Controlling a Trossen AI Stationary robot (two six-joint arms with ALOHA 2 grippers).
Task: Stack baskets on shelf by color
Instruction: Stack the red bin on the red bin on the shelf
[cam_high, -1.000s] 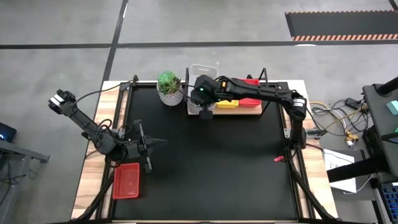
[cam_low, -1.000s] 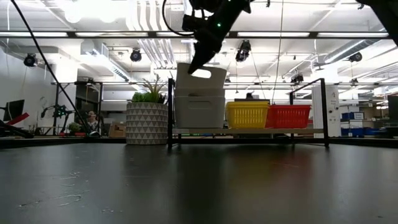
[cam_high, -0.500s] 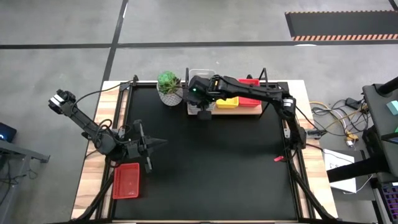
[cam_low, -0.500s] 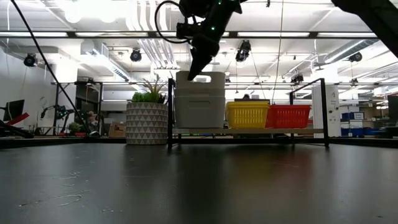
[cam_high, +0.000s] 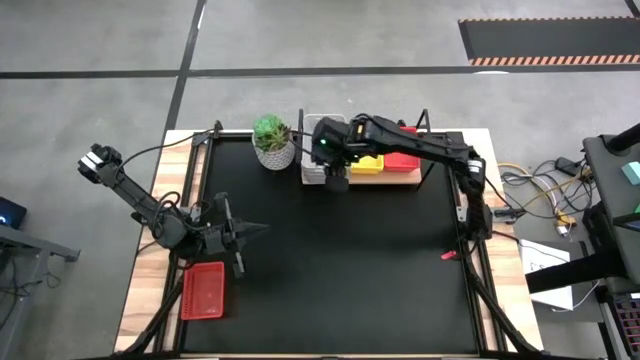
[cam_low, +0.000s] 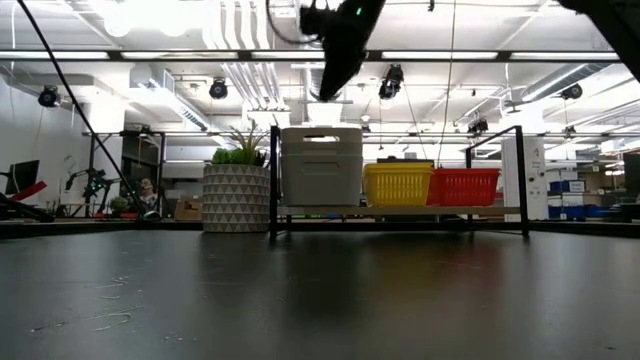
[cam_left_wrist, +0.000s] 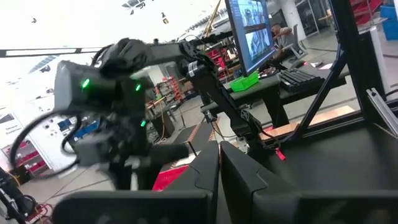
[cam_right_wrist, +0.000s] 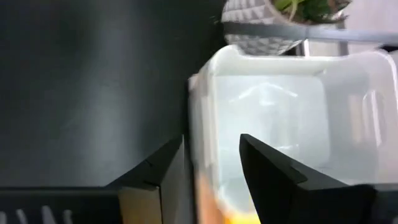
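White stack (cam_low: 321, 166), yellow (cam_low: 398, 185) and red (cam_low: 464, 186) sit on the shelf (cam_high: 405, 178) at 12 o'clock; right pincer (cam_right_wrist: 211, 163) spread above. One red basket (cam_high: 203, 291) remains at 8 o'clock beside the pressed-together left pincer (cam_high: 257, 229).

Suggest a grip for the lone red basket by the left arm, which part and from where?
Pinch one long rim wall of the red basket from straight above. It lies flat and open side up at the table's near-left edge, so its thin walls stick up for the jaws. The left gripper sits just beyond it, pointing right, so it would need to turn down first. Right gripper is over the shelf.
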